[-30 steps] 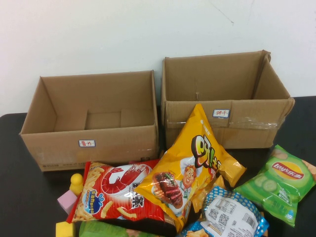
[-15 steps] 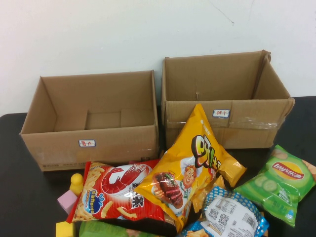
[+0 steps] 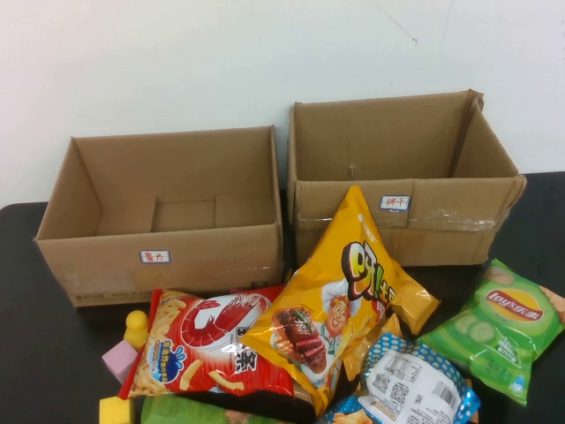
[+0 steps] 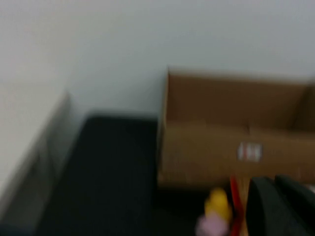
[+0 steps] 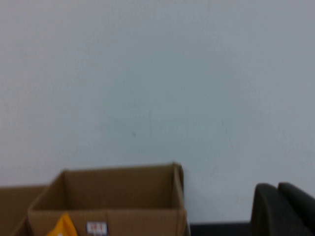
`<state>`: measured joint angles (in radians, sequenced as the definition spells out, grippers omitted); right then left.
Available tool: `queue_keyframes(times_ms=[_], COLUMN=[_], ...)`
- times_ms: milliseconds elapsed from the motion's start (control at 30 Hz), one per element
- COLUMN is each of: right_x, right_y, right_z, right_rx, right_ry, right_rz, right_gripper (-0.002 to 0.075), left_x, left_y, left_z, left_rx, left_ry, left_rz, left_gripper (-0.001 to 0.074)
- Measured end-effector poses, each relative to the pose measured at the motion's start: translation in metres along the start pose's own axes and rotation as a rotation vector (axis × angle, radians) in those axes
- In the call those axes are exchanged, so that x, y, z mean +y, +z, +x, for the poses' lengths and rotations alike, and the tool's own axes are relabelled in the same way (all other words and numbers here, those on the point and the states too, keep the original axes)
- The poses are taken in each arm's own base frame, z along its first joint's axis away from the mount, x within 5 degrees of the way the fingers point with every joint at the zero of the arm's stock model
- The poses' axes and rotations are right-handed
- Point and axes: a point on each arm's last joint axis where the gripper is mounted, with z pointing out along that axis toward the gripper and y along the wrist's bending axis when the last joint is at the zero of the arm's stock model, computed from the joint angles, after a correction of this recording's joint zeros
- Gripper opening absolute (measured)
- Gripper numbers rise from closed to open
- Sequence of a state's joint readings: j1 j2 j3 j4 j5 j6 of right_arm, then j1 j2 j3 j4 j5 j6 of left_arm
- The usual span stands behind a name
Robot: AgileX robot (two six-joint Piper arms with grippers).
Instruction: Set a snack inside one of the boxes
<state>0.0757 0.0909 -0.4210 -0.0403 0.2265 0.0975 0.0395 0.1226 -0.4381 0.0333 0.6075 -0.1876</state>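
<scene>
Nothing was in hand at this moment: the snacks lay heaped on the tabletop (image 3: 35,353) and both boxes sat bare. The left tool (image 4: 280,206) hung back, well short of the left box (image 3: 163,256), the yellow toy (image 4: 218,204) just ahead of it; it was shut. The right tool (image 5: 283,209) sat raised, the right box (image 5: 113,206) ahead and below; it was shut too. The yellow snack bag (image 3: 340,300) topped the pile; next call, I judged, was reaching down onto it.
</scene>
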Motion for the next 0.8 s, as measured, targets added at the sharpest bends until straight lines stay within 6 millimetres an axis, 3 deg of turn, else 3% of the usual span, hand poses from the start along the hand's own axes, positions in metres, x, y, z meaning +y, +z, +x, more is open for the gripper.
queue_keyframes(times_ms=[167,433,533,633,800], right_x=[-0.002,-0.004,-0.004,-0.004,-0.004], right_y=[0.022,0.054,0.063,0.070,0.077], right_z=[0.012,0.047,0.056,0.063,0.070], right_rx=[0.283,0.669,0.750,0.804,0.859], right_ry=[-0.013,-0.136,-0.166,-0.173,-0.183], right_rz=[0.029,0.014,-0.006,-0.014,-0.027], right_gripper=[-0.0001,-0.0001,-0.0001,-0.0001,-0.0001], left_x=[-0.005,-0.023,-0.033,-0.045,-0.049], left_y=[0.017,0.038,0.044,0.052,0.065], left_z=[0.013,0.018,0.024,0.025,0.024], left_rx=[0.292,0.460,0.547,0.588,0.590], left_ry=[0.025,0.067,0.197,0.180,0.185], left_rz=[0.037,0.221,0.381,0.515,0.568], left_gripper=[-0.0001,-0.0001,-0.0002,-0.0001,-0.0001])
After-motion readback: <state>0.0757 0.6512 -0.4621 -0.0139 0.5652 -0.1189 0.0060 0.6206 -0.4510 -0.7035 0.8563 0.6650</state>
